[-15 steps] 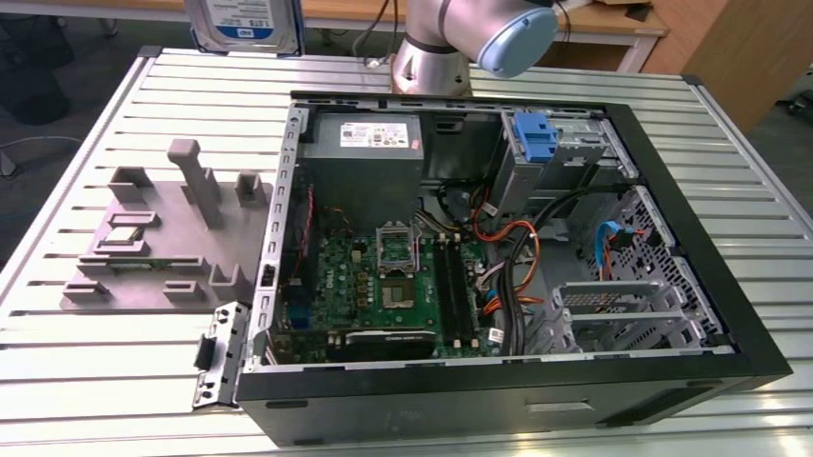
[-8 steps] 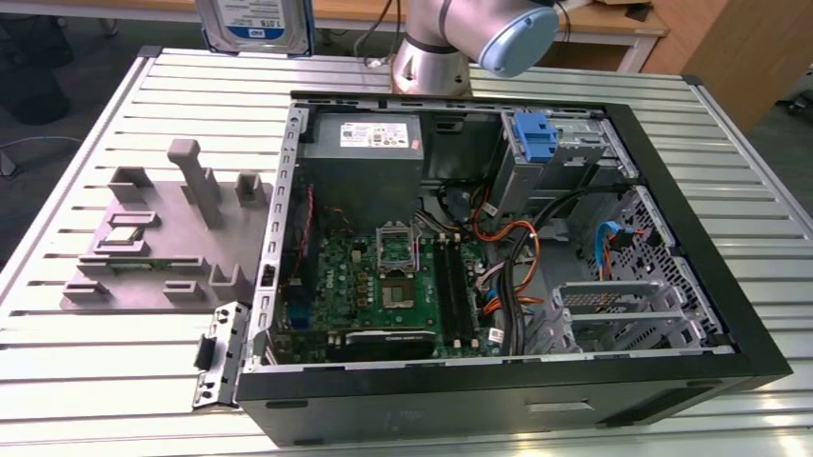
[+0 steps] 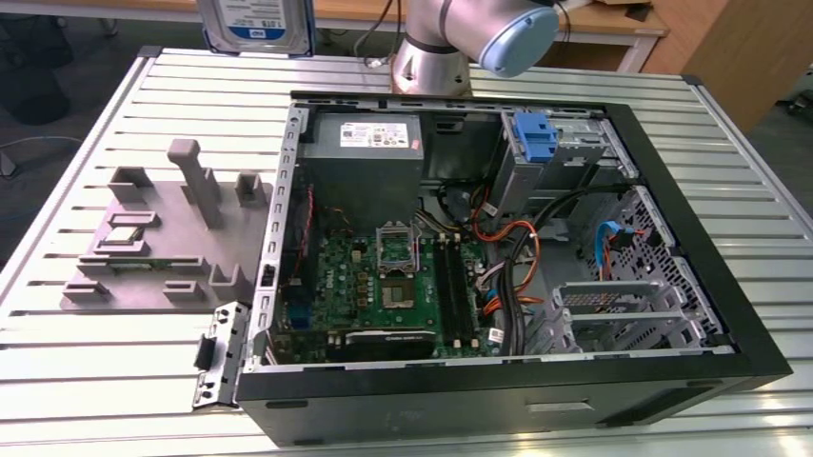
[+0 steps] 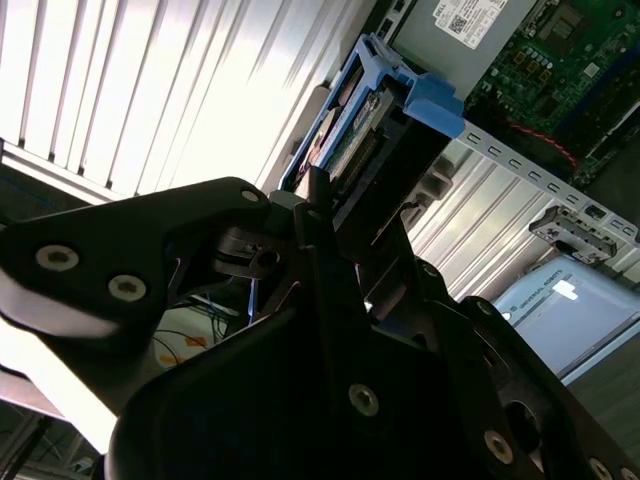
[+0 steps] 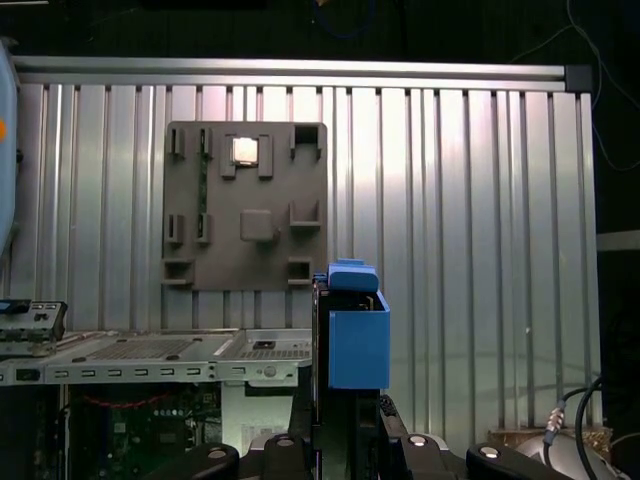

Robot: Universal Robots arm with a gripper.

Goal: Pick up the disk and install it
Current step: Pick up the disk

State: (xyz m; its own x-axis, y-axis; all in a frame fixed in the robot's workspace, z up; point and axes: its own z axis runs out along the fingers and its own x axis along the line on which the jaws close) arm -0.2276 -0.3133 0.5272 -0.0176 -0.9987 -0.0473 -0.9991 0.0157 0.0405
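Got the hand [image 5: 347,428] clamped on the disk [image 5: 357,335], edge-on in the first wrist view, held up clear of the PC case [image 3: 508,238], past its far corner toward the exterior view's left. Looks past the pickup, not installed yet. Needs squaring up with the drive cage [image 3: 578,148] inside the case.

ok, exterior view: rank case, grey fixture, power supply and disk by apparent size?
1. computer case
2. grey fixture
3. power supply
The disk is cut off at the frame edge, so it is left unranked.
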